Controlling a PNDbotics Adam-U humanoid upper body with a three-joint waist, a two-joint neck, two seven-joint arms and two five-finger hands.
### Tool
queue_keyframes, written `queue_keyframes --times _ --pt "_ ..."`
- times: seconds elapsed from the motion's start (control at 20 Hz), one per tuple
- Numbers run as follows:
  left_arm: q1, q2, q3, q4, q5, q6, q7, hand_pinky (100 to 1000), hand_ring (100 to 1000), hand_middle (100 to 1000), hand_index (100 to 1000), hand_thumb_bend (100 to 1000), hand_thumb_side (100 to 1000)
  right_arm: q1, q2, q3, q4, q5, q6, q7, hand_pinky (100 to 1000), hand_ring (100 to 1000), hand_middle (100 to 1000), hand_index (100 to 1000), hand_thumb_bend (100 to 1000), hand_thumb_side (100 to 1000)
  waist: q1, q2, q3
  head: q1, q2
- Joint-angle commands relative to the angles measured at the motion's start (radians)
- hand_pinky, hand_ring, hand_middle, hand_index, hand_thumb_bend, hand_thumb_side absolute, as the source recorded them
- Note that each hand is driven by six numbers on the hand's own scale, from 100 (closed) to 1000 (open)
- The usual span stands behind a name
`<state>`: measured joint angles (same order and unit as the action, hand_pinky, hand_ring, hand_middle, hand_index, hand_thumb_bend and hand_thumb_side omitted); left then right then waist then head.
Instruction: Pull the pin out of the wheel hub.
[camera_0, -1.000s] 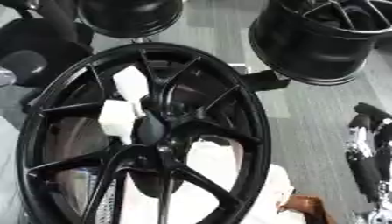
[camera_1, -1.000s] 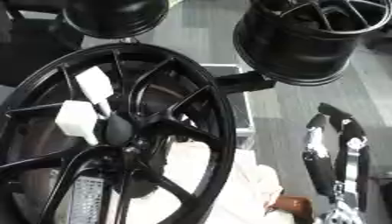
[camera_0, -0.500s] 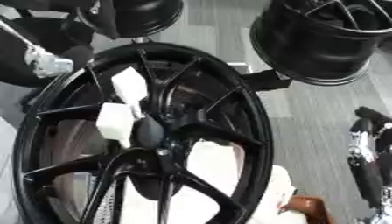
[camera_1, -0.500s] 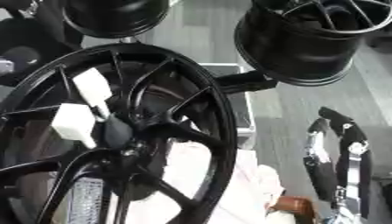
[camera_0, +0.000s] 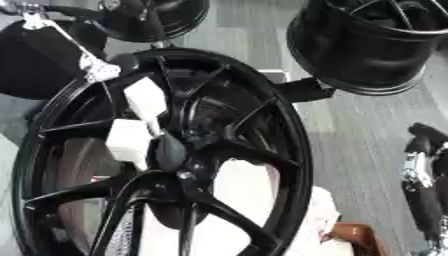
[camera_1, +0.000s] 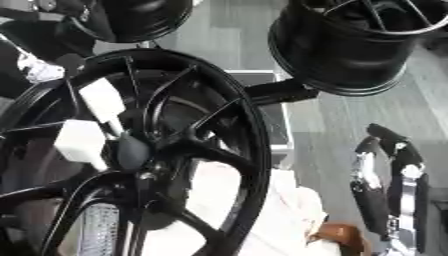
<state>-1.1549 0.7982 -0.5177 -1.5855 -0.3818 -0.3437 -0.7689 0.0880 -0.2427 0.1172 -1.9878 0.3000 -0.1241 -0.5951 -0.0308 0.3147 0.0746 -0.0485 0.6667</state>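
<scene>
At upper left a black arm (camera_0: 39, 60) with silver joints crosses the rim; its hand's fingers cannot be told. The wheel (camera_0: 262, 125) fills the centre, two white blocks (camera_0: 144, 97) by its hub (camera_0: 171, 152). No pin can be made out. Another wheel (camera_0: 367, 45) stands upper right. At lower right the right hand (camera_1: 389, 185) rests, fingers bent.

Black wheel hub (camera_0: 175, 160) is standing centre frame with two white blocks (camera_0: 140, 120) sitting on spokes at 10 o'clock of its centre, second black rim (camera_0: 372, 47) is lying at 1 o'clock, right hand (camera_0: 429, 185) is showing at 4 o'clock, fingers relaxed.
</scene>
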Motion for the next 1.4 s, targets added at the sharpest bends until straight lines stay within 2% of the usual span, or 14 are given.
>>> queue_keyframes --times 0.05,0.25,0.6,0.8,0.9,1.4 --pt "-0.016 0.008 -0.002 0.022 -0.012 -0.173 -0.138 808 796 752 842 133 320 -0.006 -0.008 -0.002 -0.012 -0.011 0.000 0.006 893 860 705 769 100 707 0.004 -0.014 -0.002 0.002 -0.012" --pt "-0.010 0.008 -0.010 0.044 -0.010 -0.201 -0.138 814 802 762 846 147 322 -0.008 -0.006 -0.002 -0.012 -0.015 0.002 0.009 894 860 705 769 100 708 0.006 -0.013 -0.004 0.001 -0.013" --pt "0.000 0.015 -0.028 0.061 0.016 -0.217 -0.138 826 814 781 864 176 321 -0.008 -0.003 0.001 -0.012 -0.020 0.005 0.014 894 861 705 769 100 710 0.006 -0.013 -0.004 0.001 -0.016" --pt "0.002 0.022 -0.023 0.059 0.028 -0.222 -0.138 831 819 785 860 137 516 -0.007 -0.001 0.003 -0.012 -0.023 0.007 0.017 894 861 705 769 100 711 0.005 -0.014 -0.003 -0.001 -0.016" --pt "0.003 0.028 -0.021 0.056 0.023 -0.227 -0.138 833 822 788 852 170 617 -0.006 -0.002 0.004 -0.012 -0.023 0.008 0.019 894 861 705 769 100 711 0.006 -0.014 -0.002 -0.002 -0.016" --pt "0.040 0.054 -0.028 0.057 -0.019 -0.273 -0.138 847 841 805 844 271 687 -0.007 0.004 0.007 -0.012 -0.027 0.011 0.024 895 860 704 768 100 713 0.005 -0.013 -0.002 -0.006 -0.014"
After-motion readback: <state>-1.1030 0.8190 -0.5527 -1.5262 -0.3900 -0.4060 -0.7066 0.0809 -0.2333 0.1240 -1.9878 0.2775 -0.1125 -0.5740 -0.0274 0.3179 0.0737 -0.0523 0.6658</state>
